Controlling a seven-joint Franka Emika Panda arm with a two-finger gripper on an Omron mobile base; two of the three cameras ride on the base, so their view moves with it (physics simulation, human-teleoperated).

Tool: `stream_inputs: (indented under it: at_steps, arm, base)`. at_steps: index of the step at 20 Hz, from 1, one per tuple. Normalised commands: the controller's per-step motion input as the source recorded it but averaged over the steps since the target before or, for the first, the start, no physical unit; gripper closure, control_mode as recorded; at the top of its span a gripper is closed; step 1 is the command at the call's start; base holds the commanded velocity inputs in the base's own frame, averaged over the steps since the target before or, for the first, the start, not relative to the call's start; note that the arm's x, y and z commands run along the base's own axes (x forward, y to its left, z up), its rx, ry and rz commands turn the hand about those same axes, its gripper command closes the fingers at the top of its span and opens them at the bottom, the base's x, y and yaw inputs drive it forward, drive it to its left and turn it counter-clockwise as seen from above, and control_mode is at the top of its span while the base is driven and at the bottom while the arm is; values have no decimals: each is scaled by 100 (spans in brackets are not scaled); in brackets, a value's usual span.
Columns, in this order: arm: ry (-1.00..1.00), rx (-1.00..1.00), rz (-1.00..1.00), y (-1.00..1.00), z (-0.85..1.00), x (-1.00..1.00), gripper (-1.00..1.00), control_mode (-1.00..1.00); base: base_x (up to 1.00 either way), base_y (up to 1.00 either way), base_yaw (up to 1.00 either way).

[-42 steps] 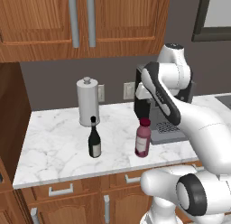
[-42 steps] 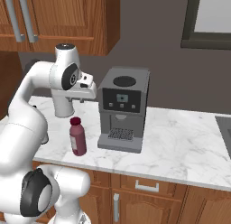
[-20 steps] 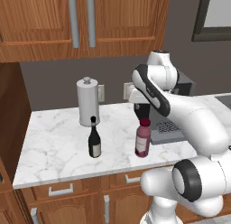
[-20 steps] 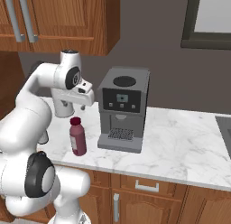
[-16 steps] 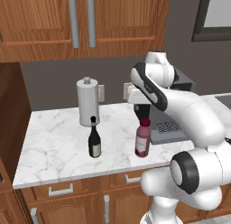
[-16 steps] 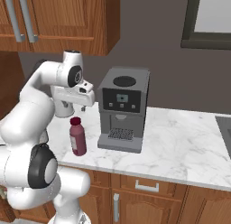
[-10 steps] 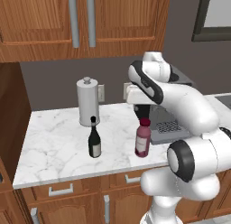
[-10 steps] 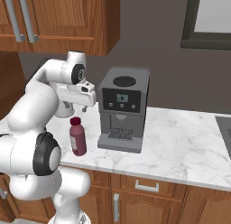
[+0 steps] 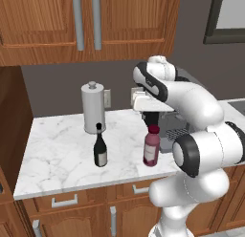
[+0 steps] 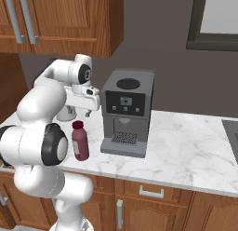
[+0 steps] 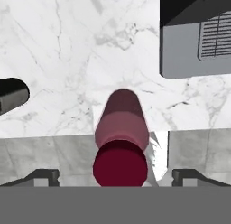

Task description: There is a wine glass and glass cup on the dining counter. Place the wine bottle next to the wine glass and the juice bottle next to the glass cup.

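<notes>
The juice bottle [image 9: 151, 147] [image 10: 80, 140] [image 11: 121, 128], plump with magenta liquid and a dark red cap, stands upright near the front of a marble worktop [image 9: 57, 150]. My gripper [image 9: 150, 118] [image 11: 115, 175] hangs open just above its cap, one fingertip on each side, touching nothing. To the left stands the black wine bottle [image 9: 100, 147] [image 11: 11, 95], slim-necked, a short way from the juice bottle. The wine glass, the glass cup and the dining counter are out of view.
A grey coffee machine [image 9: 173, 132] [image 10: 125, 111] stands close to the right of the juice bottle. A steel canister [image 9: 93, 108] sits behind the wine bottle. Wooden wall cabinets [image 9: 86, 21] hang overhead. The worktop's front edge [image 9: 95, 179] runs just before the bottles.
The arm has swung a little to the left, bringing the hand over the juice bottle. The jaws stay open and both bottles stand where they were.
</notes>
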Motion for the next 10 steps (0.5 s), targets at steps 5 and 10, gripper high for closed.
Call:
stream_inputs:
  at_steps: [5,10]
  arm:
    - [0,-3,0,0,-11,-23,-100,-100]
    - [-3,-5,0,0,-16,-27,-100,-100]
  base:
    - [0,0,0]
    - [0,0,0]
